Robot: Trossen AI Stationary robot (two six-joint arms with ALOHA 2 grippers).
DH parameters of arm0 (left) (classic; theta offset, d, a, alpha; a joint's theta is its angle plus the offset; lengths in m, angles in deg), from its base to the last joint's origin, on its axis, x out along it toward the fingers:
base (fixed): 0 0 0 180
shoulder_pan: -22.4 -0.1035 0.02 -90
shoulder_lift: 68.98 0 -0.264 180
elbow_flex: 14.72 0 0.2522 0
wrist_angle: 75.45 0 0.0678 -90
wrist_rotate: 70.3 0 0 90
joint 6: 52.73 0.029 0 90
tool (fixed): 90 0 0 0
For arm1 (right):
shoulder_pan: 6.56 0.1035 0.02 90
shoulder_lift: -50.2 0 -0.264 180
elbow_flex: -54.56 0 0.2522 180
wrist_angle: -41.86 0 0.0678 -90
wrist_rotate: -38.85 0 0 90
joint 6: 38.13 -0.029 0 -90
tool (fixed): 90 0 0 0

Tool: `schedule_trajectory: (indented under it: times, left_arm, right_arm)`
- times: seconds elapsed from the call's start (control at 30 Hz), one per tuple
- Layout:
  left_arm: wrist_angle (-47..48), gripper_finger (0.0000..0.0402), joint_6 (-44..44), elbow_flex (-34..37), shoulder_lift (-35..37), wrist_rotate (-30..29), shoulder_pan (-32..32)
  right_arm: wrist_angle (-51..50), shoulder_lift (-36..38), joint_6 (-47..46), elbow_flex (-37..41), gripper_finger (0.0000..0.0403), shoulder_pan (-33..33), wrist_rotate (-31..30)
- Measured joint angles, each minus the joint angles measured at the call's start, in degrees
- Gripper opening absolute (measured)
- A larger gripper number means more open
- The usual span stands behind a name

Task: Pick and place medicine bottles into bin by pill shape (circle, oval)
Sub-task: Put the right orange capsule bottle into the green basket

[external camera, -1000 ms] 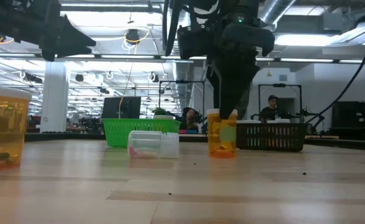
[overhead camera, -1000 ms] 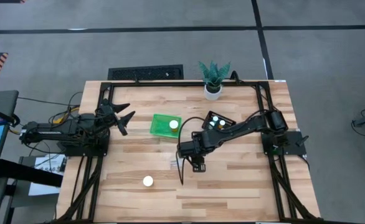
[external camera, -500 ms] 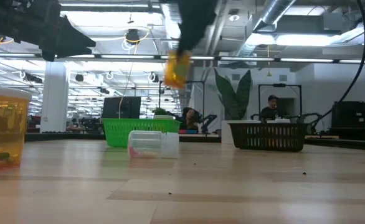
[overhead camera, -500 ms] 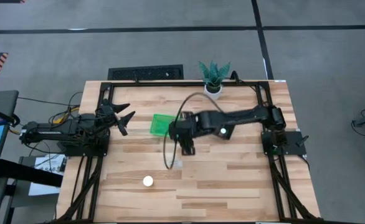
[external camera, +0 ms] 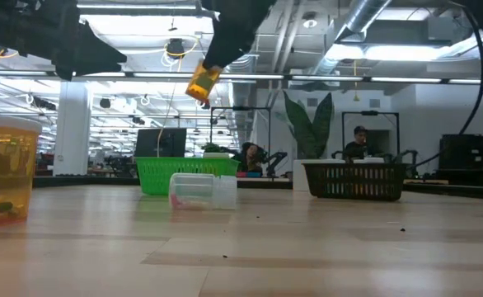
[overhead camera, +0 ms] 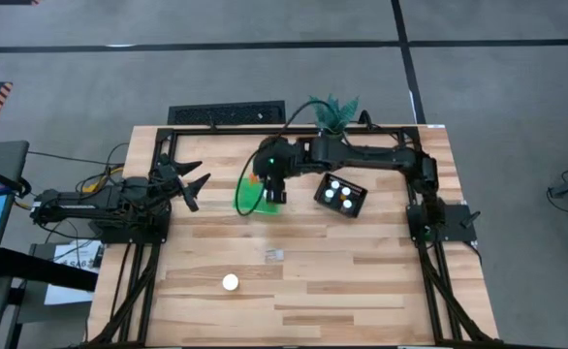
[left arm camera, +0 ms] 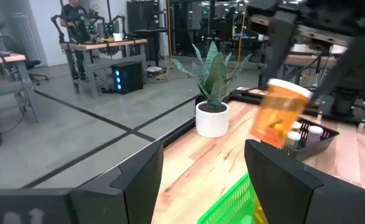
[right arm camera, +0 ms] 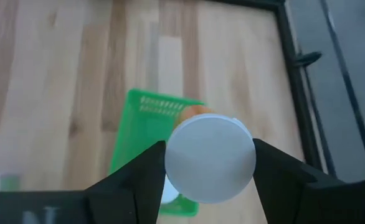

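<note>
Your right gripper (right arm camera: 210, 163) grips the white-capped orange medicine bottle (external camera: 202, 83) high above the green mesh bin (overhead camera: 249, 195), clear of its rim. Your left gripper (overhead camera: 193, 186) waits spread wide and empty at the table's left edge, well apart

Two dark jointed arms (overhead camera: 371, 155) trailing black cables

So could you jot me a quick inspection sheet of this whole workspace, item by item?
Surface: wooden table, dark frame along its edges.
Job's things: orange bottle held in the air above the green bin; black bin holds white-capped bottles; one capped bottle stands near the front; clear bottle lies on its side.
Clutter: potted plant at the back edge.
Grippers: right gripper fingers shut on the orange bottle; left gripper open, waiting at the left edge.
Cables: black cable loops over the right arm.
Surroundings: people at desks beyond.
</note>
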Motion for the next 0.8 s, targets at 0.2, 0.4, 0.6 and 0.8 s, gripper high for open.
schedule_trajectory:
  times: [0.2, 0.4, 0.6, 0.8]
  left_arm:
    - [-0.02, 0.022, 0.0, 0.0, 0.0, -0.27, 0.0]
    - [-0.09, 0.022, 0.22, 0.0, 0.0, -1.57, -0.02]
    - [0.39, 0.022, 0.3, 0.0, 0.0, -2.27, -0.07]
    - [0.34, 0.022, 0.23, 0.0, 0.02, -3.25, -0.09]
  right_arm:
    - [3.24, -0.15, 2.36, 0.0, 0.0213, -2.27, 2.99]
    - [6.4, -4.92, 4.13, 0.0, 0.0219, -2.89, 3.76]
    - [4.96, -8.01, 4.69, -0.04, 0.0219, -2.95, 5.61]
    - [4.95, -11.36, 4.27, -4.0, 0.0219, -2.12, 6.52]
